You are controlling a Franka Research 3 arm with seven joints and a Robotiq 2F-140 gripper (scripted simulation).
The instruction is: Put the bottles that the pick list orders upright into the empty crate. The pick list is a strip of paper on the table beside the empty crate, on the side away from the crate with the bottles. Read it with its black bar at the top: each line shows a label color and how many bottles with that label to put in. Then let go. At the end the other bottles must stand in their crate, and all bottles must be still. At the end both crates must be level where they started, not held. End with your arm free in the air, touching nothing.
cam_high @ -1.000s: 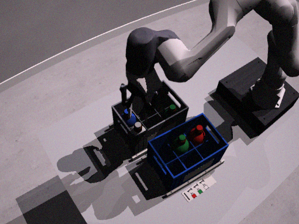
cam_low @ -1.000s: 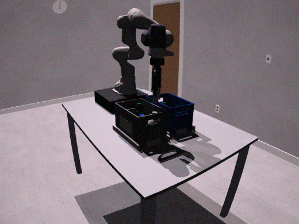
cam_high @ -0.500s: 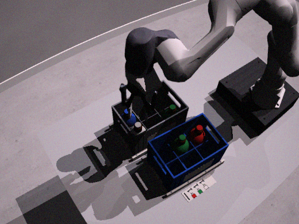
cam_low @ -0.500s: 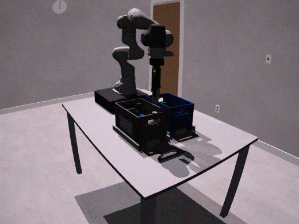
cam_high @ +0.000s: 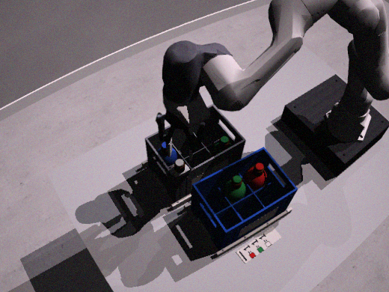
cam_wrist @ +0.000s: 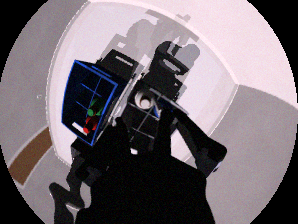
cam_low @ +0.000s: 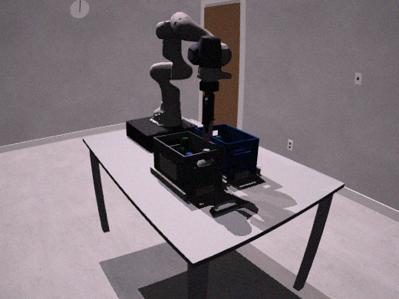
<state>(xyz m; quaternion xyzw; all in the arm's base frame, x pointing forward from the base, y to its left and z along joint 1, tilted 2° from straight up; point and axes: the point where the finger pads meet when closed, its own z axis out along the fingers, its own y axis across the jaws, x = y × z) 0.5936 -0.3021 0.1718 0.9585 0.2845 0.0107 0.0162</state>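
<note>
Gripper: part-open, nothing between the fingers, poised above the black crate.
White-capped bottle: upright in a corner cell of the black crate, beside the blue bottle; probably next to lift.
Handling: likely stiff, smooth, modest in weight, tippy if nudged; best taken squarely below the cap, clear of dividers.
Blue crate: holding green and red bottles, upright.
Pick list: apparently one red, one green, one white; white seemingly left to move.
</note>
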